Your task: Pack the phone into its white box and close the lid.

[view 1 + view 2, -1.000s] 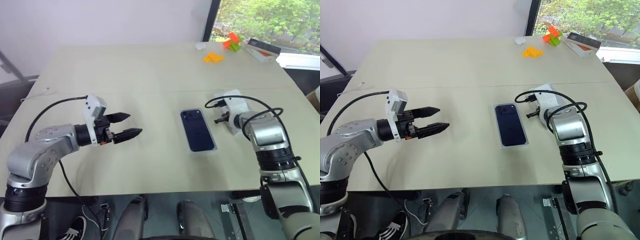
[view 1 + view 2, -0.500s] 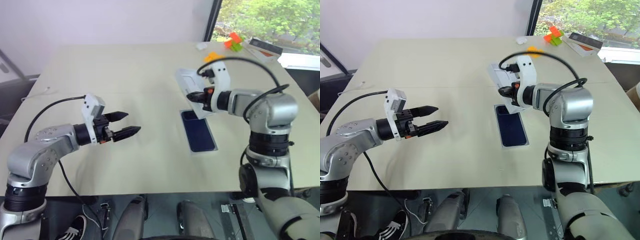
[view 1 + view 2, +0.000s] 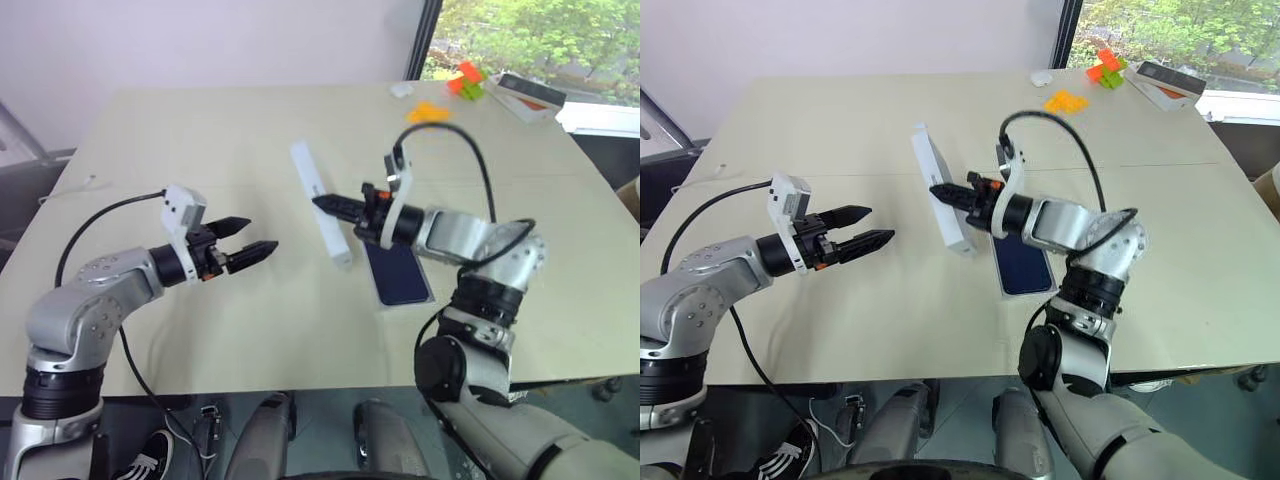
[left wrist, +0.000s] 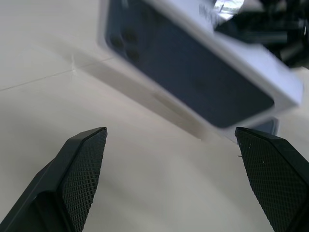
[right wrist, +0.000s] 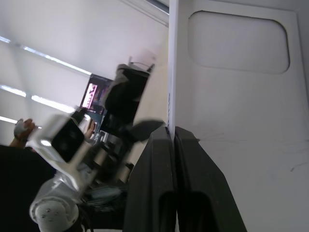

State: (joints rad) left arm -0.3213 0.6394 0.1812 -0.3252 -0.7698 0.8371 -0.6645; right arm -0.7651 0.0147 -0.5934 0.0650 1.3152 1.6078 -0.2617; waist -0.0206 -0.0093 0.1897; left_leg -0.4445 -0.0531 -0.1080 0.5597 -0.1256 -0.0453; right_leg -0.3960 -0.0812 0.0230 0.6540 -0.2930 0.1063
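Your right gripper [image 3: 322, 203] is clamped shut on the rim of the lid [image 3: 320, 202], holding it in the air on edge above the table [image 3: 200, 140], between your two arms. In your left wrist view the lid's printed face with the dark blue phone picture [image 4: 193, 67] is turned toward your left gripper; in your right wrist view you see its plain white inside [image 5: 241, 121], with the black fingers [image 5: 166, 174] pinching the wall at the edge.

Your left gripper [image 3: 252, 249] hangs released, its two fingers spread wide apart and pointing toward the lid, near it but not touching.

The phone [image 3: 397, 268] lies flat in the white box [image 3: 384, 300] on the table, camera end partly hidden under your right forearm; the box's low rim shows around the phone's near end. The lid is beside the box toward your left and raised clear of it, so the box stands uncovered.

At the far right corner of the table you have an orange-and-white box [image 3: 530, 97], some orange and green blocks [image 3: 462, 82] and a small orange piece [image 3: 428, 113]
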